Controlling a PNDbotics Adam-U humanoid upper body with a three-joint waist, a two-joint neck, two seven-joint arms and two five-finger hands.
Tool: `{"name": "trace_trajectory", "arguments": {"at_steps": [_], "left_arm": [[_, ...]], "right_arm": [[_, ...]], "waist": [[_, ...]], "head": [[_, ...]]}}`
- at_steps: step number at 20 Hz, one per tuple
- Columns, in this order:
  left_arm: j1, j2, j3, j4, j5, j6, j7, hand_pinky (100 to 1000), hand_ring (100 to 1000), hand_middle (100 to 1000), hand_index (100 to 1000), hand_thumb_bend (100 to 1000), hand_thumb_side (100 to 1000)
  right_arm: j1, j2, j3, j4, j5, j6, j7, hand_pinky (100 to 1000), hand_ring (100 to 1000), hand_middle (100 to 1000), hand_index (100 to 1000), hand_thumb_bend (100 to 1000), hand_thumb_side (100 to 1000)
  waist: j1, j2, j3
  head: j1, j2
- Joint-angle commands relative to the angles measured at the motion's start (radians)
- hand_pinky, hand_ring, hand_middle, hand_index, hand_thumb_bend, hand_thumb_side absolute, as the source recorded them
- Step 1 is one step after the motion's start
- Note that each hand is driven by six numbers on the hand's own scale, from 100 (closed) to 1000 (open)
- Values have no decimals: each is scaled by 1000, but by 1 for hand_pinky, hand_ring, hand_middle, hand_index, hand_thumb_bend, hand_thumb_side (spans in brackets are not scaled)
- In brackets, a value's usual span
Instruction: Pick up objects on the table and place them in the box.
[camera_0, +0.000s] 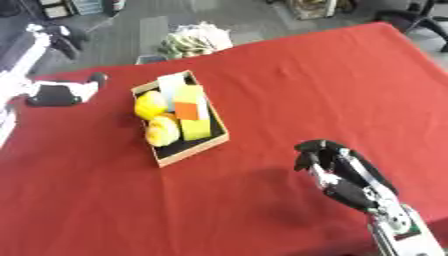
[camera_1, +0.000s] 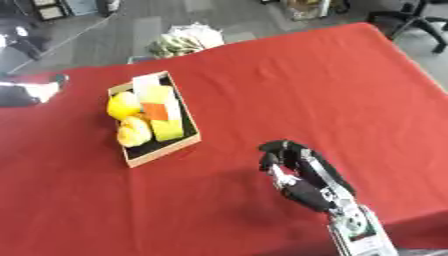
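A shallow cardboard box (camera_0: 192, 148) with a black floor sits left of centre on the red table (camera_0: 315, 80). Inside it lie a yellow lemon-like fruit (camera_0: 150, 104), a yellow-orange round thing (camera_0: 161, 130), a yellow-green block (camera_0: 194, 127) with an orange patch (camera_0: 186, 110), and a white piece (camera_0: 171, 82) at the far end. My right hand (camera_0: 334, 166) hovers over the cloth at the lower right, well clear of the box, fingers curled with nothing in them. My left hand shows at the far left.
My white and black left hand is above the table's left edge. A bundle of greenish-white stuff (camera_0: 194, 41) sits on the floor beyond the far edge. An office chair (camera_0: 418, 17) stands at the upper right.
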Motion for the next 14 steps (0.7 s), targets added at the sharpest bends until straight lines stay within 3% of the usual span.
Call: {"name": "trace_trajectory", "arguments": {"at_steps": [1, 5, 11, 14], "left_arm": [[85, -40, 55, -143, 120, 5, 112, 787, 594, 592, 769, 259, 202], [205, -189, 51, -181, 186, -24, 222, 784, 589, 587, 768, 219, 248], [296, -364, 15, -114, 184, -64, 267, 778, 576, 570, 752, 183, 306], [310, -416, -15, -65, 183, -92, 267, 778, 574, 569, 750, 183, 336]], "right_arm": [[-10, -10, -13, -27, -9, -5, -9, 732, 584, 543, 732, 100, 406], [-5, -9, -23, -37, -22, -9, -15, 732, 584, 543, 732, 100, 418], [2, 5, -24, -35, -71, 12, -26, 732, 586, 546, 726, 100, 436], [5, 8, -26, -36, -106, 31, -33, 732, 586, 547, 722, 100, 456]], "waist": [[-21, -30, 17], [-36, -43, 62], [-54, -46, 97], [-56, -45, 94]], "head": [[16, 21], [48, 55], [83, 59], [75, 59]]}}
